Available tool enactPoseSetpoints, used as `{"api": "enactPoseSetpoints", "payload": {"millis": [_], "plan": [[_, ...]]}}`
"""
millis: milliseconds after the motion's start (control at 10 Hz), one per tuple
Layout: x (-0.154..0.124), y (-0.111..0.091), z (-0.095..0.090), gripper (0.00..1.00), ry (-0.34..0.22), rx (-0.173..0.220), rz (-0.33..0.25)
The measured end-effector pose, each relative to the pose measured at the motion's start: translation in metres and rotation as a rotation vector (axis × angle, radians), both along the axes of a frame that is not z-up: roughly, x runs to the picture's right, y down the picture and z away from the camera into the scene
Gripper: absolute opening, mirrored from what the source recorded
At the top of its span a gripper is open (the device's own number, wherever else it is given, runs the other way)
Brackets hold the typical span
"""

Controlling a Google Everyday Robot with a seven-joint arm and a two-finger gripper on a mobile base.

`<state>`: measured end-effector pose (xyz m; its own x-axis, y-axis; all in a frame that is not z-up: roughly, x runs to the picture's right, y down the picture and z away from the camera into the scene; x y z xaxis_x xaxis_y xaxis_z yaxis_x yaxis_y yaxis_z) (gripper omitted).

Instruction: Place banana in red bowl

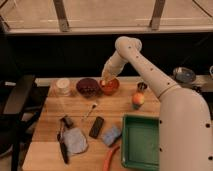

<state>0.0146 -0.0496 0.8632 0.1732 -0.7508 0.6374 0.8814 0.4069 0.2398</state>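
- Wooden table (130,116) carries everything, with a green tray (141,142) at its near right.
- Maroon bowl (87,87) sits just left of the red bowl (110,86), touching or nearly so.
- Gripper (106,78) hangs directly over the red bowl's rim; finger spacing cannot be told.
- Banana (105,82) shows as a pale-yellow bit beneath the gripper, at the red bowl.

Soft daylight falls on the pale floor beyond the dark window rail above me, while my wooden table (125,112) sits in dimmer, warm indoor light. Everything looks blurry and grainy. My gripper (106,78) hangs over the glossy orange-red bowl (109,86), its outline smeared.
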Motion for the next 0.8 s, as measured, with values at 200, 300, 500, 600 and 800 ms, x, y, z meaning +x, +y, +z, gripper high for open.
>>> {"api": "enactPoseSetpoints", "payload": {"millis": [200,300,500,600,800], "plan": [[0.007,0.012,0.031,0.54,0.009,-0.033,0.029],[0.01,0.013,0.04,0.62,0.013,-0.038,0.04],[0.022,0.011,0.056,0.73,0.029,-0.027,0.055],[0.024,0.01,0.059,0.73,0.033,-0.02,0.063],[0.026,0.009,0.06,0.73,0.035,-0.019,0.065]]}}
